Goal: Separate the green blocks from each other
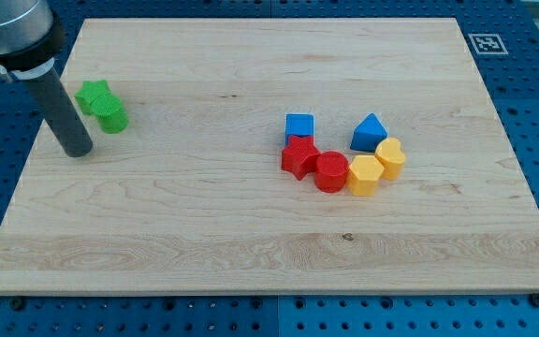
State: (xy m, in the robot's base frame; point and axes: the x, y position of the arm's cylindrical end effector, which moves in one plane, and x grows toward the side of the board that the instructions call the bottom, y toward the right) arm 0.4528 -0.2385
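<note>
Two green blocks touch each other at the board's upper left: a green star (93, 95) and a green cylinder (112, 115) just below and to its right. My tip (79, 150) rests on the board just left of and below the green cylinder, a short gap away from it.
A cluster sits right of centre: a blue cube (299, 125), a blue triangular block (371, 132), a red star (299, 156), a red cylinder (331, 172), a yellow hexagon (364, 175) and a yellow heart-like block (390, 156). The wooden board (204, 234) lies on a blue pegboard.
</note>
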